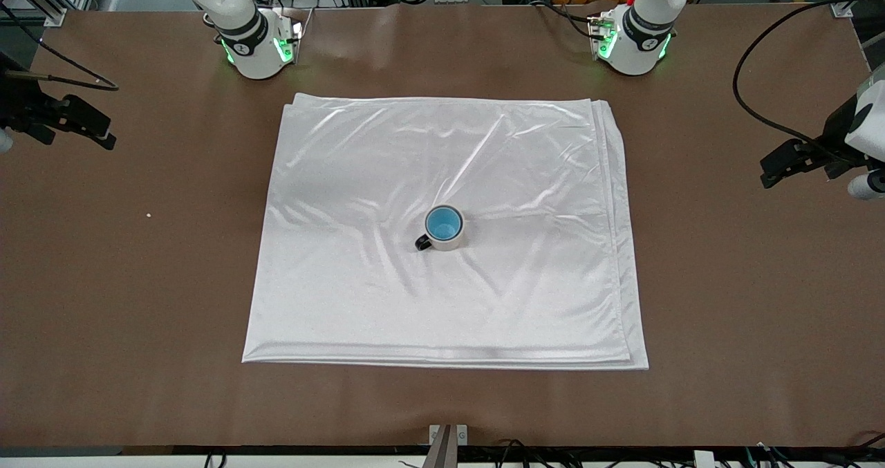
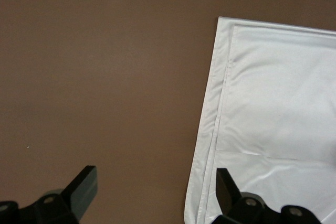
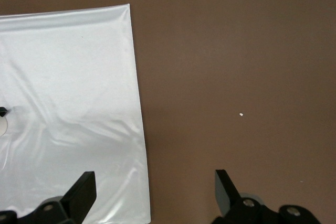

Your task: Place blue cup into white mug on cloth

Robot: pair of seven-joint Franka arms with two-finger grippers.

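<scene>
The blue cup point(image 1: 443, 224) is seen nested upright in the white mug point(image 1: 444, 236) mid-cloth point(image 1: 387, 302). The left gripper point(image 2: 156, 184) and right gripper point(image 3: 155, 184) are held wide open, empty, over bare worktop point(image 1: 138, 281) at either end.

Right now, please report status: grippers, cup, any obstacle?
Left gripper and right gripper open, empty, waiting over bare table at their ends. Blue cup inside white mug on cloth. No obstacle seen.

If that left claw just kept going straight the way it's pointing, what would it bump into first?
Probably the table, right by the edge of the cloth. The open left gripper points down there with nothing in between; depth is hard to judge.
</scene>
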